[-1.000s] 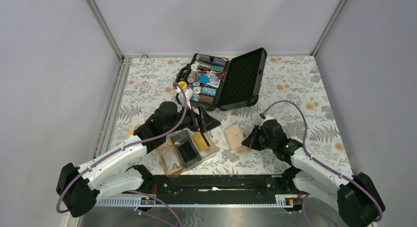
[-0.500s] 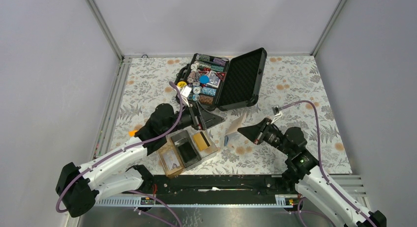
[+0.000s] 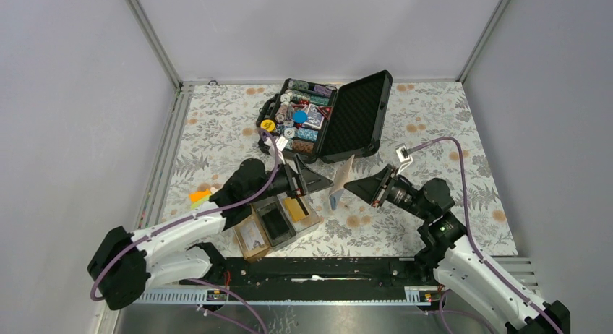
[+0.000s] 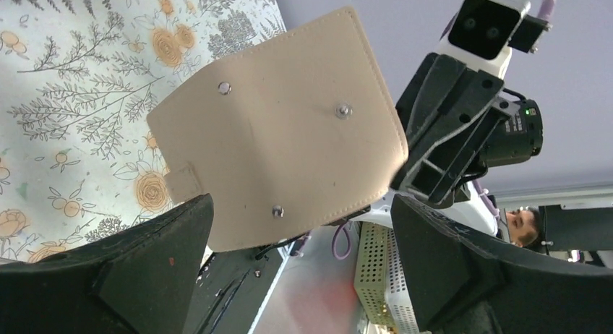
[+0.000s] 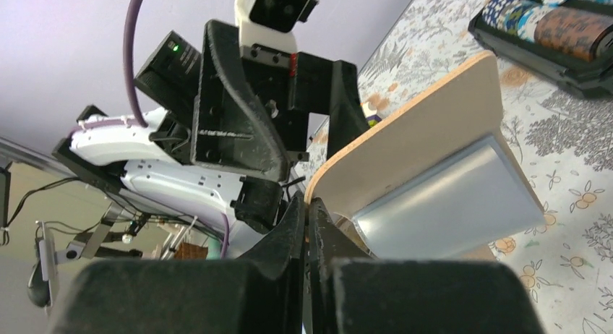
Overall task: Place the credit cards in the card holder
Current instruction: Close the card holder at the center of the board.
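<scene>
The right gripper (image 5: 306, 222) is pinched tight on the edge of a beige wallet (image 4: 282, 146) and holds it in the air over the middle of the floral table (image 3: 217, 124). The wallet hangs open, showing a silver-grey inner panel. The left gripper (image 3: 318, 179) faces the wallet from just beside it with its jaws spread wide and nothing between them. A compartmented tray (image 3: 239, 234) sits by the table's near edge, left of centre. One gold credit card (image 3: 295, 207) lies in its right-hand clear compartment. An open chip case (image 3: 358, 117) stands at the far edge.
</scene>
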Action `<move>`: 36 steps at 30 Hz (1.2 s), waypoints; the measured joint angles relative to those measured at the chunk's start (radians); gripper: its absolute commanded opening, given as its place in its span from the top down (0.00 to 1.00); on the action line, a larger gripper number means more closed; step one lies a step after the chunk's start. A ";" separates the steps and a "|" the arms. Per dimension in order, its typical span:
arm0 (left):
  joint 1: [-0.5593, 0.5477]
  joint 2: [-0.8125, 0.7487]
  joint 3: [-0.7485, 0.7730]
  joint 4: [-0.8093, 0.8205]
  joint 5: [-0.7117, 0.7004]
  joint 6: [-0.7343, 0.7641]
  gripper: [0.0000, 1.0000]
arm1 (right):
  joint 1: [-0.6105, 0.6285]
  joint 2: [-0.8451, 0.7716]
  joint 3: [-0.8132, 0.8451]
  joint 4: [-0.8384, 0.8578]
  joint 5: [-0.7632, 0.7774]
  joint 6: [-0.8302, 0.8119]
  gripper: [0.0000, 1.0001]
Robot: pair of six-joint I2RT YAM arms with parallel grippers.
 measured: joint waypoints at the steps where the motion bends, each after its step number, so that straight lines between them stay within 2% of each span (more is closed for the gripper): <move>1: 0.000 0.013 -0.003 0.011 0.001 -0.010 0.01 | 0.000 0.004 -0.010 0.013 -0.010 0.002 1.00; 6: 0.000 0.103 -0.040 0.074 0.005 -0.094 0.02 | 0.000 0.028 -0.020 0.026 -0.029 -0.017 1.00; 14: 0.000 0.131 -0.031 -0.016 -0.034 -0.037 0.02 | 0.000 0.080 -0.016 -0.206 0.117 -0.108 1.00; 18: -0.002 0.202 -0.002 -0.035 -0.034 -0.011 0.02 | 0.000 0.073 -0.106 -0.210 0.165 -0.094 1.00; 20: -0.002 0.238 0.011 -0.037 -0.034 0.003 0.02 | 0.000 0.058 -0.169 -0.222 0.196 -0.078 0.96; 24: -0.004 0.321 0.045 -0.035 -0.031 0.020 0.07 | 0.000 0.015 -0.246 -0.304 0.275 -0.045 0.96; 27: -0.008 0.389 0.082 -0.034 -0.029 0.024 0.12 | 0.000 0.000 -0.251 -0.337 0.346 -0.029 1.00; 31: -0.018 0.463 0.121 -0.021 -0.029 0.022 0.16 | 0.000 0.020 -0.253 -0.349 0.410 -0.005 1.00; 32: -0.022 0.478 0.128 -0.016 -0.029 0.022 0.17 | 0.000 0.032 -0.253 -0.357 0.433 0.006 0.99; 34: -0.032 0.503 0.145 -0.011 -0.030 0.022 0.20 | 0.000 0.058 -0.253 -0.378 0.477 0.029 0.89; 36: -0.046 0.533 0.171 -0.011 -0.033 0.023 0.26 | 0.000 0.080 -0.253 -0.399 0.513 0.054 0.75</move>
